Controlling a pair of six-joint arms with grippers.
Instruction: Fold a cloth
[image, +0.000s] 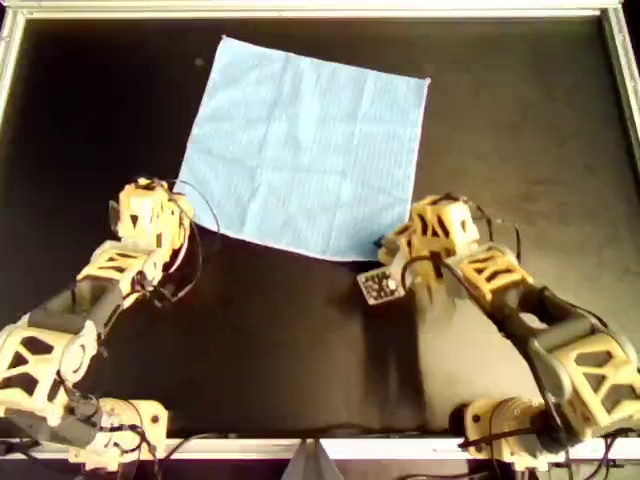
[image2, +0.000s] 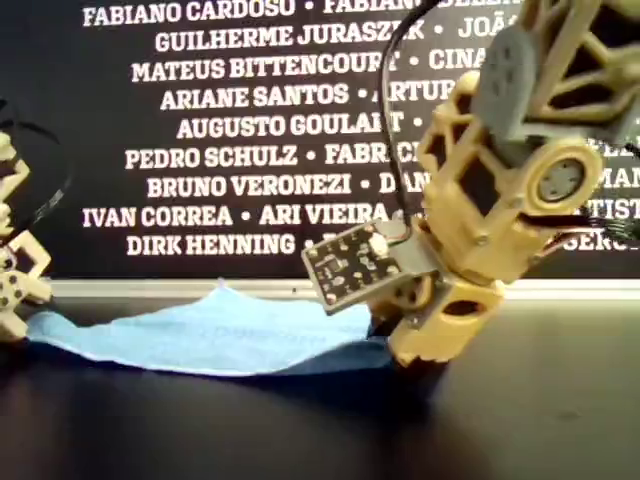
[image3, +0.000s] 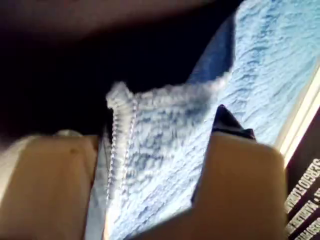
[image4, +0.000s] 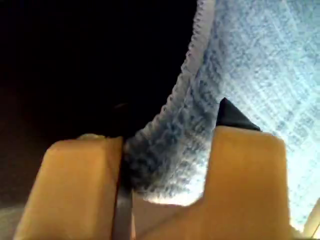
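Observation:
The light-blue cloth (image: 305, 145) lies spread flat on the black table (image: 520, 120). My first gripper (image: 172, 193) is at the cloth's near corner on the overhead view's left. In the first wrist view the cloth corner (image3: 165, 125) lies between its two fingers (image3: 240, 180), which stand apart. My second gripper (image: 392, 246) is at the near corner on the overhead view's right. In the second wrist view a bunched bit of cloth edge (image4: 160, 155) sits between its spread fingers (image4: 247, 170). In the exterior view the cloth (image2: 220, 335) runs from the far arm to the second gripper (image2: 400, 352).
A white frame rail (image: 300, 8) borders the table at the back and sides. A small circuit board (image: 379, 286) hangs off the second arm just above the table. A black wall poster with white names (image2: 230, 120) stands behind the table.

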